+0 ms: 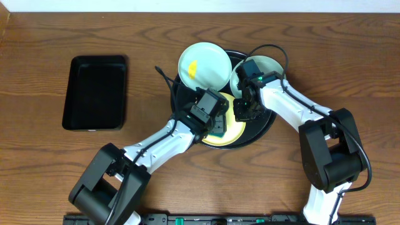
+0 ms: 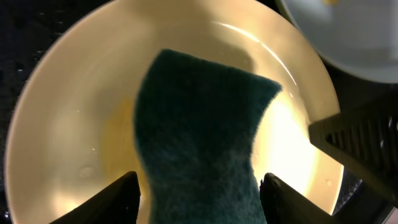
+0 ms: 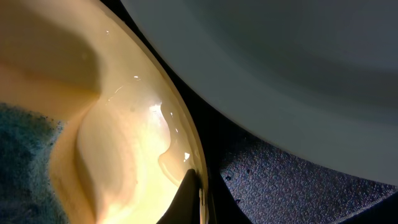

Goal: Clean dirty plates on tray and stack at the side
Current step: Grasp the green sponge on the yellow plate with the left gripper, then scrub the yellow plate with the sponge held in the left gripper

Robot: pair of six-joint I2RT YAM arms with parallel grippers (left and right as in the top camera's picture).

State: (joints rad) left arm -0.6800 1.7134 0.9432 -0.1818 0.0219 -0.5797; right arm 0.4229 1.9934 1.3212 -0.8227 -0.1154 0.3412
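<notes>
On the round black tray a pale yellow plate lies nearest me. My left gripper is part open around a dark green sponge that rests flat on this plate. My right gripper is shut on the plate's right rim, one dark fingertip lying over the edge. A light blue plate with a yellow smear leans at the tray's far left. Another light blue plate sits at the far right, partly hidden under my right arm.
A smaller rectangular black tray lies on the wooden table to the left. In the right wrist view the light blue plate overhangs the tray's speckled floor close to the yellow plate's rim.
</notes>
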